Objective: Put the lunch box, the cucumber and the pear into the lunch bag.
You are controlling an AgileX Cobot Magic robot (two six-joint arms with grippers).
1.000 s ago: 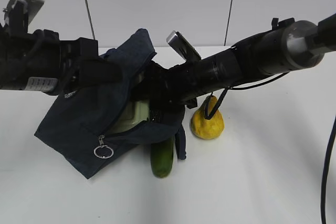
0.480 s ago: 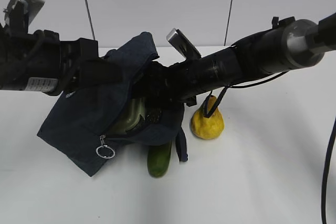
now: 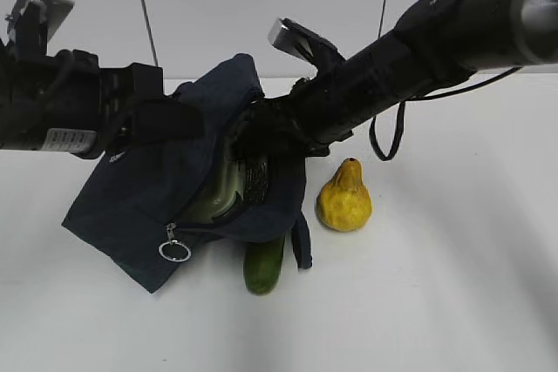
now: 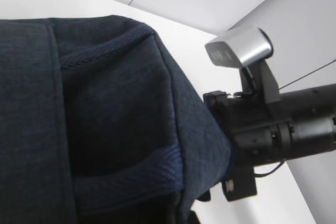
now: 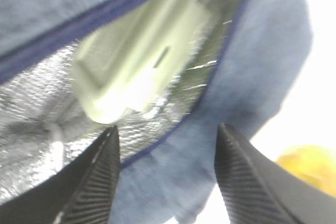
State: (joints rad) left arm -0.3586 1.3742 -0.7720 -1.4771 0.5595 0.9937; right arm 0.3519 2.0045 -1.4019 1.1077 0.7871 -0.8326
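The navy lunch bag [image 3: 148,189] lies tilted on the white table with its mouth open to the right. My left gripper [image 3: 164,119] holds its upper flap up, and fabric [image 4: 105,103] fills the left wrist view. The sage-lidded lunch box [image 3: 222,191] sits inside against the foil lining, and it also shows in the right wrist view [image 5: 136,61]. My right gripper [image 3: 258,167] is open and empty at the bag's mouth [image 5: 168,129]. The cucumber [image 3: 263,266] pokes out from under the bag. The pear [image 3: 344,199] stands to the right, and its edge shows in the right wrist view [image 5: 310,169].
The zipper's metal ring pull [image 3: 174,251] hangs at the bag's front edge. The right arm [image 4: 273,129] reaches across the middle from the upper right. A white wall stands behind the table [image 3: 436,302].
The lunch box has slid deeper into the bag and my right gripper has let it go. The right arm has lifted up and back. The cucumber end shifted slightly left.
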